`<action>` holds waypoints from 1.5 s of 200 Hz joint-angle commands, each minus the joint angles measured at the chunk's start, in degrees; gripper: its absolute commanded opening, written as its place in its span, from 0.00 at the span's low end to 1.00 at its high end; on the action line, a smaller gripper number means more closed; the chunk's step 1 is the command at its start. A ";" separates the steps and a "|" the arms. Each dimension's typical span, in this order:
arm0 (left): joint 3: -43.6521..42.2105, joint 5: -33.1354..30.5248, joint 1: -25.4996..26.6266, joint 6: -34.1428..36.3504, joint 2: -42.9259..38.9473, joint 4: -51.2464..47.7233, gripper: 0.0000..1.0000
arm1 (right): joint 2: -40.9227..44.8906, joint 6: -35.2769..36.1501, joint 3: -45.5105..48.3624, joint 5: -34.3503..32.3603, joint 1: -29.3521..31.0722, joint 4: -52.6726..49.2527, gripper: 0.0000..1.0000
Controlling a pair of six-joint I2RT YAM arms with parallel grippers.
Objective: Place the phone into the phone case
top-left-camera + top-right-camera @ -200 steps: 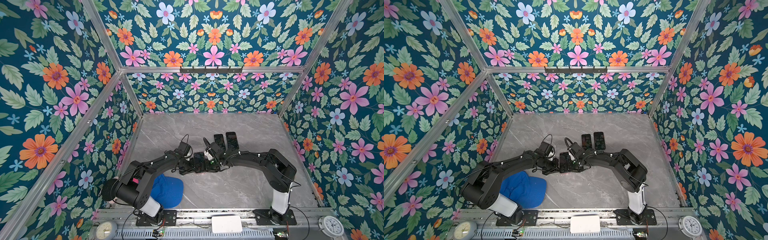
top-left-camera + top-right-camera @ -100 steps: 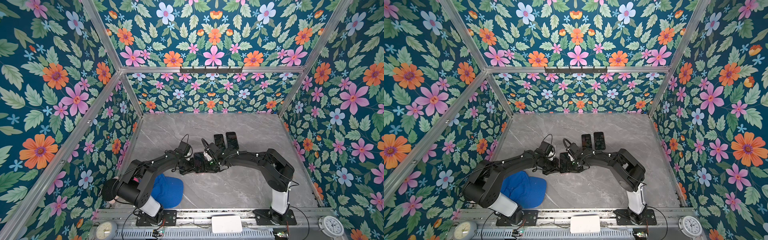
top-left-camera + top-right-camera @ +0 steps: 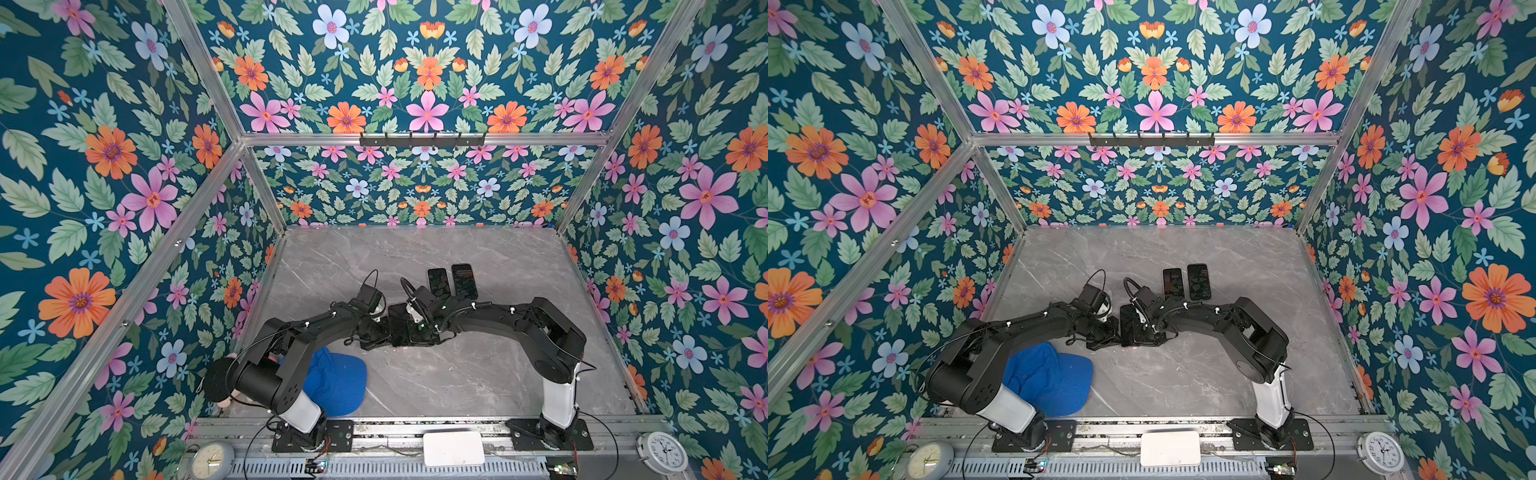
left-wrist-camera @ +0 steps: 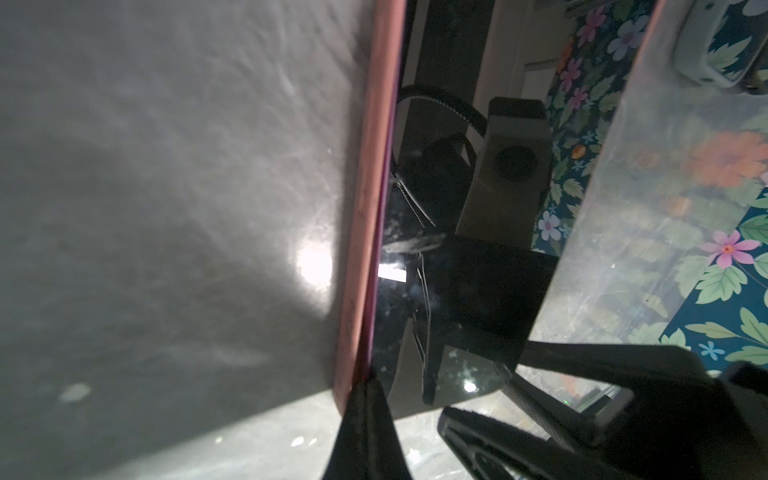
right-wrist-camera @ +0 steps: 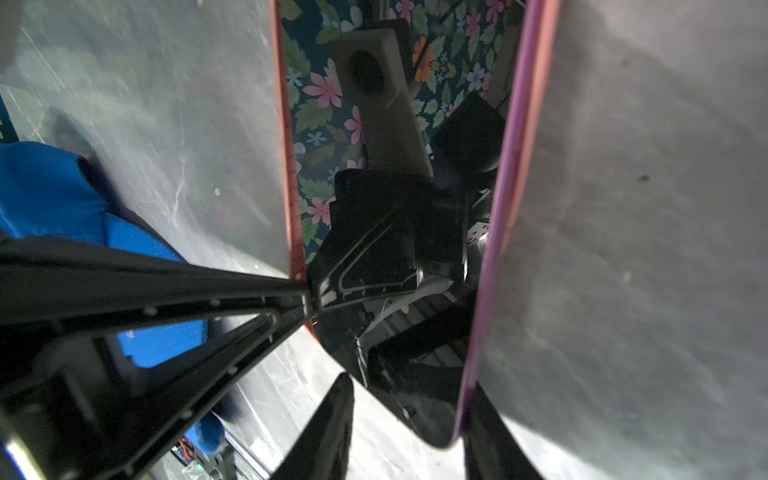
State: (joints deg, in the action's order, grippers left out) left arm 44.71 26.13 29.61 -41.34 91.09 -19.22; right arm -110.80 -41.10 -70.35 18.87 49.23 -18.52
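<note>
Left gripper (image 3: 1113,334), jaws together, meets the phone (image 3: 1128,325) on the counter (image 3: 1183,374) in both top views. Left wrist: its tip, at the salmon phone case (image 4: 363,208) rim with the phone lying inside, could skid off the glass. Right wrist: the right gripper (image 5: 411,384) straddles the phone's end, hold unclear; the pair may slide.

Blue floral walls (image 3: 424,83) on aluminium framing (image 3: 540,139) all round; grey marble tabletop (image 3: 457,374) beneath the left gripper (image 3: 380,338), glare-spotted.

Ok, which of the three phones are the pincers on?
The phone nearest the arm bases, between the left pincer and right pincer, with a pink case along its edge. The other two phones lie side by side farther back.
</note>
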 commanded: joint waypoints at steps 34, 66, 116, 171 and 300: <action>2.06 -5.06 0.23 1.61 -1.08 -4.39 0.16 | 2.18 1.97 -1.15 0.84 0.50 0.30 0.44; 2.50 -5.68 0.28 1.96 -1.16 -4.77 0.19 | 2.39 2.17 -1.48 0.11 0.48 -0.81 0.46; 2.59 -5.69 0.28 2.13 -2.50 -5.05 0.26 | 1.03 2.08 -2.38 -0.33 0.01 -2.68 0.46; 1.85 -5.81 0.19 2.23 -3.99 -5.25 0.27 | 1.11 1.90 -2.69 -1.01 -0.11 -3.71 0.46; -1.54 -4.68 -1.57 3.06 -2.11 -3.10 0.18 | -0.76 1.38 -3.48 0.90 -0.10 -2.66 0.34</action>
State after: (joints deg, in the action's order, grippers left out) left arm 43.59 22.68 28.34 -38.98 88.68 -20.97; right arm -111.48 -39.46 -73.43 19.35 49.04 -21.37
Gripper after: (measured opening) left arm 0.182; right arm 0.347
